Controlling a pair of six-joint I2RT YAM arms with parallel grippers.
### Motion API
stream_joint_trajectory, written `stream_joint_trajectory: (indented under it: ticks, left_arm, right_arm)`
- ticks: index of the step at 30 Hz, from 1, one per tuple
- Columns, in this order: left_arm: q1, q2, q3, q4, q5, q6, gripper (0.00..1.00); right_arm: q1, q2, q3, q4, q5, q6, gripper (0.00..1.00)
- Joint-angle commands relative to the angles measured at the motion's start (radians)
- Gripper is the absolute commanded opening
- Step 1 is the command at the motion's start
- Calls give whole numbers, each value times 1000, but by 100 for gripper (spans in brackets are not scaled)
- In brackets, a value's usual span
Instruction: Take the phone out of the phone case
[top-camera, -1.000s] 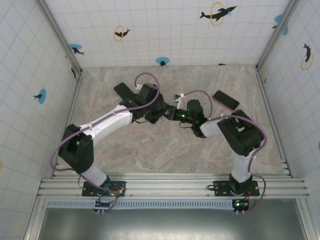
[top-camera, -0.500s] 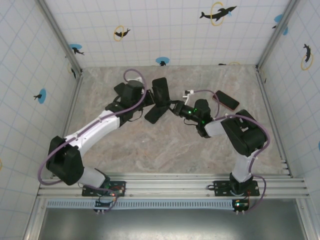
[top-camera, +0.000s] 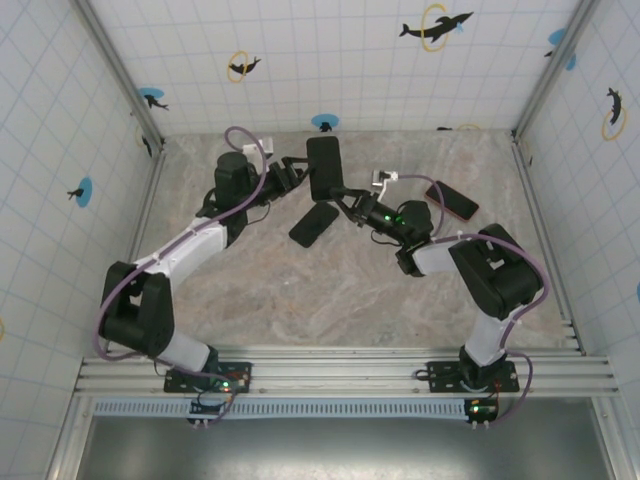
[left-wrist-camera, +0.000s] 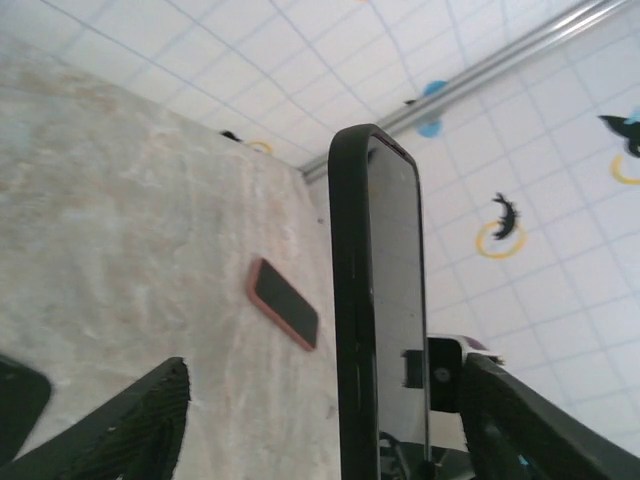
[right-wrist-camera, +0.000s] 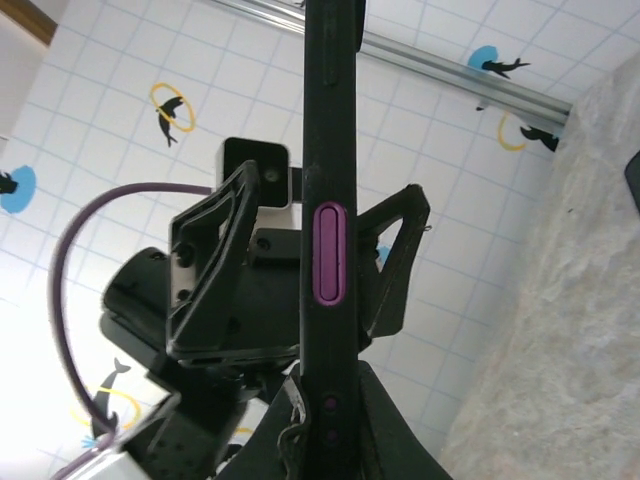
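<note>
In right pincer (top-camera: 343, 197), phone (top-camera: 323, 168) base hidden

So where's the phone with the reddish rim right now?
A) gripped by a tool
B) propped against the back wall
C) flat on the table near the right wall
C: the red-rimmed phone lies flat on the table with nothing touching it; the right tool holds up a black cased phone instead.

You've got a black phone case (right-wrist-camera: 330, 150) with a purple button (right-wrist-camera: 328, 253). The tabletop (top-camera: 300, 290) is grey marbled and the second phone (left-wrist-camera: 284, 303) is pink-edged.
</note>
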Motion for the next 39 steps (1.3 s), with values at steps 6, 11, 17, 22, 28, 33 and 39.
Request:
stream_joint_trajectory:
  ticks: [6, 11, 17, 22, 28, 33, 39]
  left_arm:
    - [23, 79, 73, 246, 212, -148, 52]
    - [34, 105, 97, 281, 234, -184, 37]
    - [34, 129, 113, 297, 267, -214, 21]
    - [34, 143, 129, 293, 281, -222, 12]
    - [34, 149, 134, 276, 284, -220, 0]
    - [33, 134, 129, 271, 205, -225, 0]
    - [28, 77, 56, 348, 2, -295, 0]
  right_arm:
    - [1, -28, -4, 195, -34, 99, 0]
    - [5, -37, -22, 183, -47, 91, 0]
    - [11, -42, -22, 173, -63, 87, 0]
    - [16, -49, -13, 145, -86, 72, 0]
    - [11, -81, -27, 79, -86, 22, 0]
    - [11, -115, -44, 21, -61, -56, 28]
    - [33, -177, -106, -66, 52, -209, 39]
